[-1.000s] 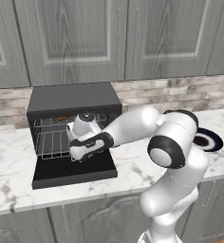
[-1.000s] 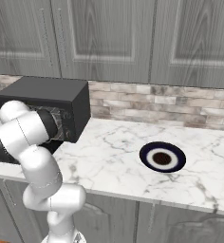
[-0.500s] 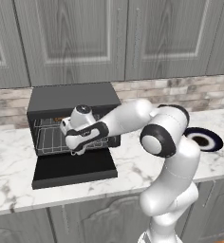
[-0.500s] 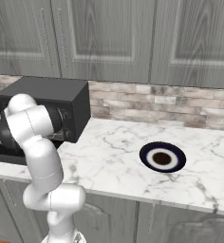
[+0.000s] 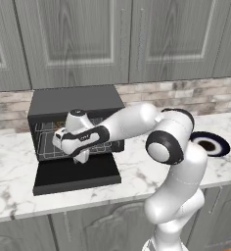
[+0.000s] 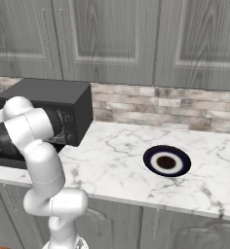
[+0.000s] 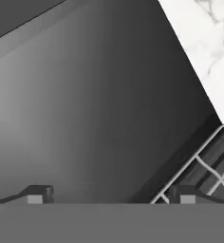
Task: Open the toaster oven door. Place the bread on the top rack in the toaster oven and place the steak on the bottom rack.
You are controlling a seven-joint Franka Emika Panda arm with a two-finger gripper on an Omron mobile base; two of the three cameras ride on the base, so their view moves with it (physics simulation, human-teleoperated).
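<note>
**Entry: toaster oven stn, kitchen counter**

- Toaster oven (image 5: pixel 76 100): black box, far left on marble counter (image 5: pixel 137 171), against brick backsplash.
- Toaster oven door (image 5: pixel 77 175): open, lying flat toward near side, hinged at lower edge. Stiff flat panel, swings on hinge only. Step 1 judged done, no further hold needed.
- Wire racks (image 5: pixel 45 147): silver grids inside oven mouth, left part visible, rest covered by the hand. Stiff, open-gapped, so small items may tip or catch between wires. Hand view shows one rack's front edge (image 7: pixel 204 161) at lower right; which of the two, cannot tell.
- Gripper (image 7: pixel 110 193): at oven mouth, above inner end of door panel. Tips stand wide apart w/ nothing between them, only door surface beyond.
- Bread, steak: whereabouts cannot tell, oven interior too small and mostly hidden by arm.
- Plate (image 6: pixel 151 160): blue rim, dark centre, on counter well right of oven.

**Handling (judgement)**

- Bread: light, dry, crumbly. Pinch across its short sides, light squeeze, keep level onto top rack.
- Steak: soft, limp, likely slippery. Take across thick middle and lower flat onto bottom rack.
- Clearance betw racks looks tight for the hand, so approach low and straight in
</note>
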